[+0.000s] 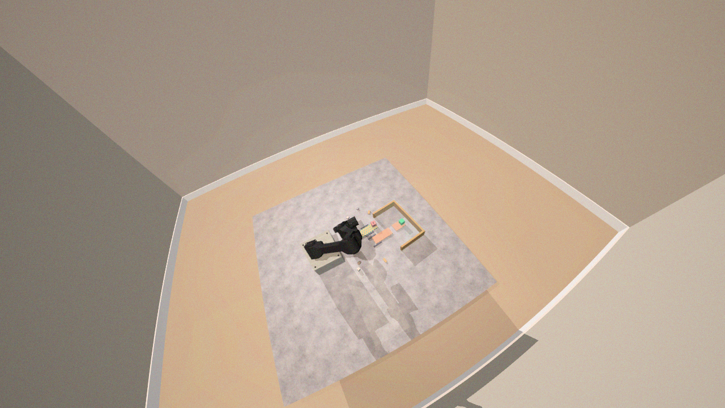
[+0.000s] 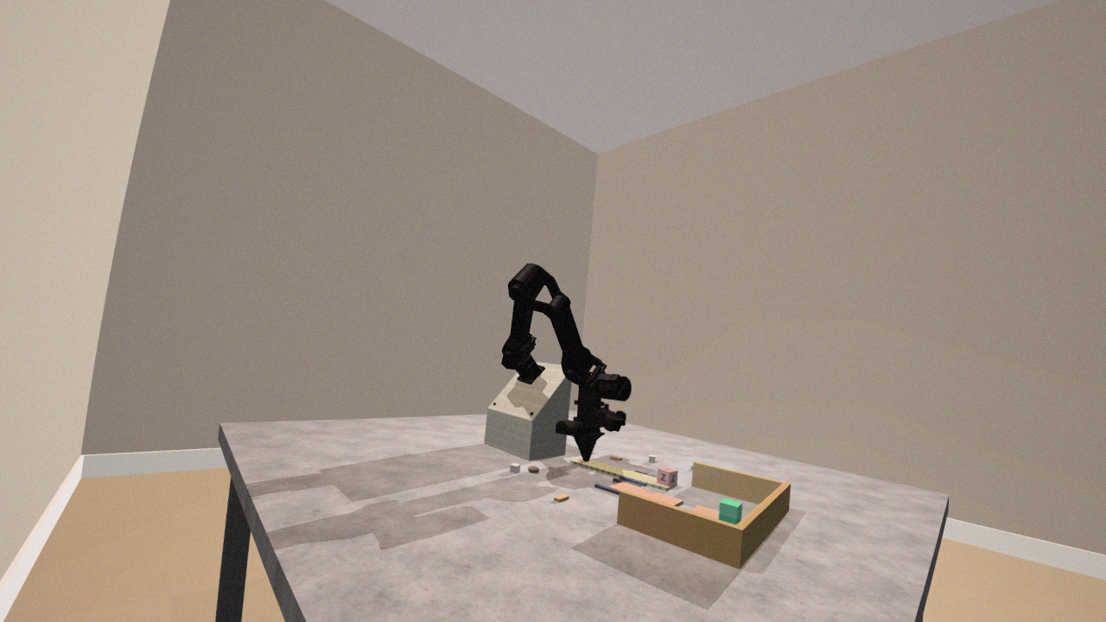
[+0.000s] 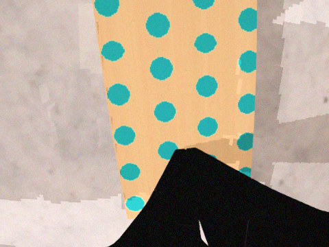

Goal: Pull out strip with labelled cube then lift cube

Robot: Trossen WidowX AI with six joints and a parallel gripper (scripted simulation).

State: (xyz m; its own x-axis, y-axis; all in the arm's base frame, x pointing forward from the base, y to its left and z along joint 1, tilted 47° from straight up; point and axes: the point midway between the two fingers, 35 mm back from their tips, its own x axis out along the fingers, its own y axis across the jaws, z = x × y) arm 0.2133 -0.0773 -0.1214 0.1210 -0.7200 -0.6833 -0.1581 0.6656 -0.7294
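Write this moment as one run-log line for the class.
gripper: shut, tip pressing near end of dotted strip | pink labelled cube: on strip, by tray opening | green cube: in tray | phase: dragging strip

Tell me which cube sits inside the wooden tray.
The green cube: it sits within the tray walls, while the pink labelled cube stands outside on the strip.

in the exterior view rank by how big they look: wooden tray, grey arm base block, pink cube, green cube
1. wooden tray
2. grey arm base block
3. and 4. pink cube and green cube look alike; the green one is nearer the camera, so unranked.
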